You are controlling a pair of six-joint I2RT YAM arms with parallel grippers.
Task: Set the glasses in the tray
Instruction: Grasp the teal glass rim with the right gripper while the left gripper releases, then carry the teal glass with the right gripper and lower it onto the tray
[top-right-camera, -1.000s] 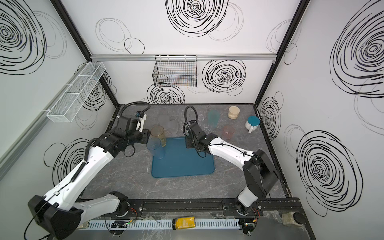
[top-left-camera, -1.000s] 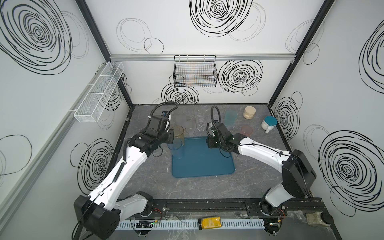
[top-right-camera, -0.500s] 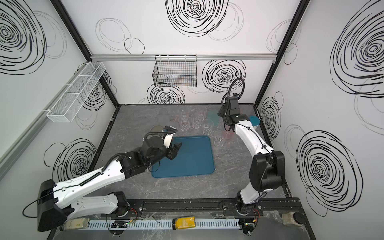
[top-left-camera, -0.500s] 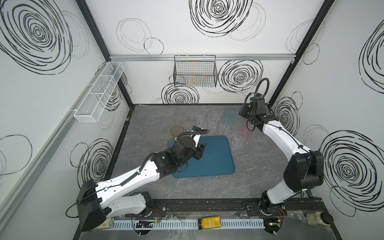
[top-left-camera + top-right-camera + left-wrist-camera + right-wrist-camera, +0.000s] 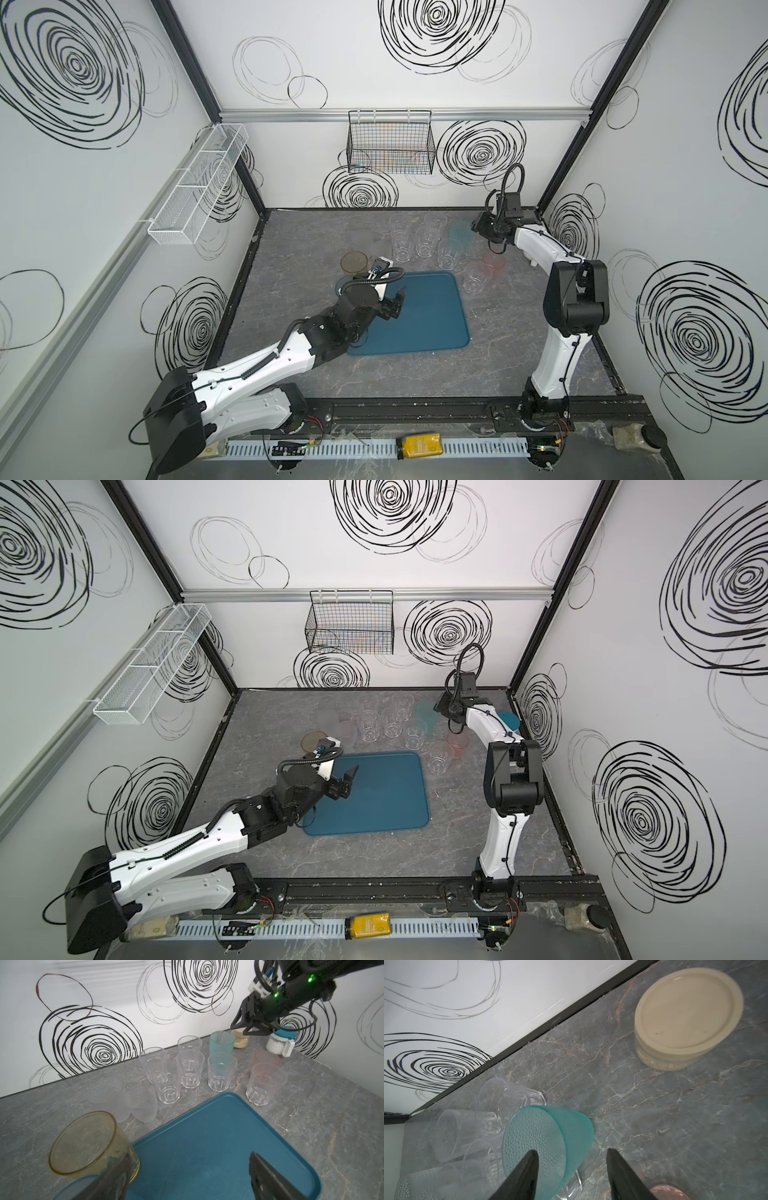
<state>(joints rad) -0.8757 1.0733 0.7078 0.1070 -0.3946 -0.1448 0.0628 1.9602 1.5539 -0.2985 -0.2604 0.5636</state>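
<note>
Spread left end effector (image 5: 397, 304) wide above smooth round-cornered tray (image 5: 432, 324); hovered right end effector (image 5: 572, 1151), jaws apart, over dimpled teal glass (image 5: 542, 1132).

Count:
- 6 clear faceted tumblers (image 5: 190, 1070)
- 2 frosted tumblers (image 5: 141, 1103)
- 1 teal tumbler (image 5: 222, 1043)
- 1 pink tumbler (image 5: 268, 1056)
- 1 amber tumbler (image 5: 83, 1145)
- 1 blue tumbler (image 5: 83, 1181), mostly hidden
- 1 tray (image 5: 207, 1136)
- 1 beige jar (image 5: 685, 1012)
- 1 white lidded cup (image 5: 278, 1045)
- 1 black wire basket (image 5: 390, 145)
- 1 white mesh basket (image 5: 195, 187)

Bright, even, diffuse light; shadows faint. Wrist views bow at edges; beige jar (image 5: 687, 1012) slightly smeared.
</note>
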